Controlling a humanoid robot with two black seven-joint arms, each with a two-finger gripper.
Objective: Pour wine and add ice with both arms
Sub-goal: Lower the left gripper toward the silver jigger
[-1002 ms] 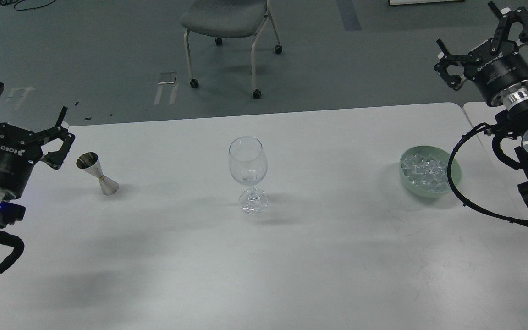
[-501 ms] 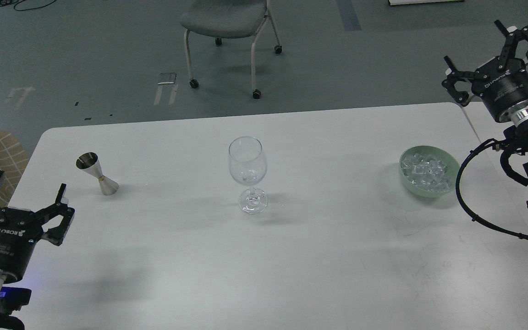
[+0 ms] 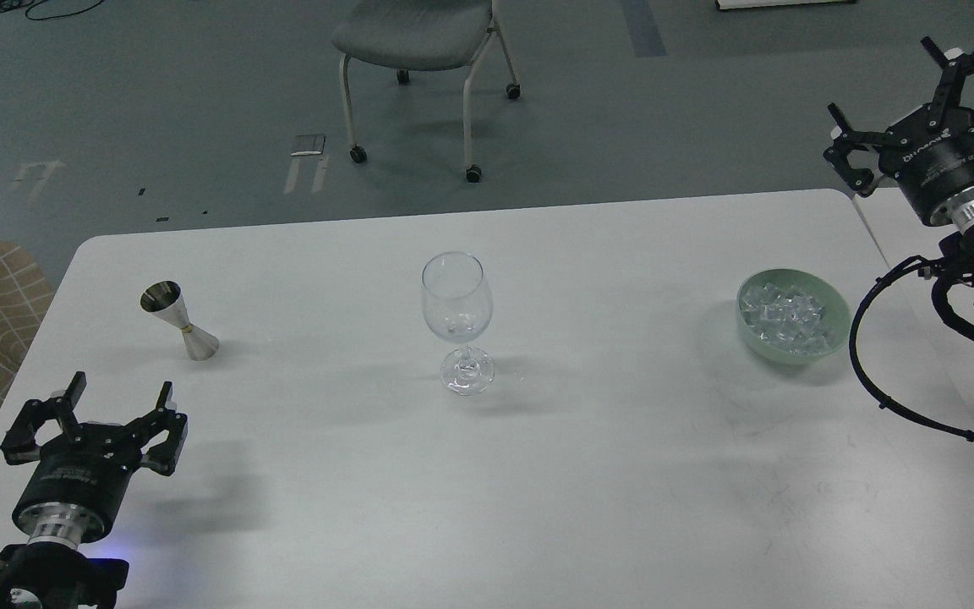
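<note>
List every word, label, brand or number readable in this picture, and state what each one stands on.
"ROBOTIQ", white letters seen upside down, on the black body of the right gripper.
The left gripper has a faint marking on its body, too small and dark to read.
The jigger, the wine glass and the green bowl of ice carry no text.

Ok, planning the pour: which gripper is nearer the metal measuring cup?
Left. The left gripper is just below the measuring cup; the right gripper is far across the table.
</note>
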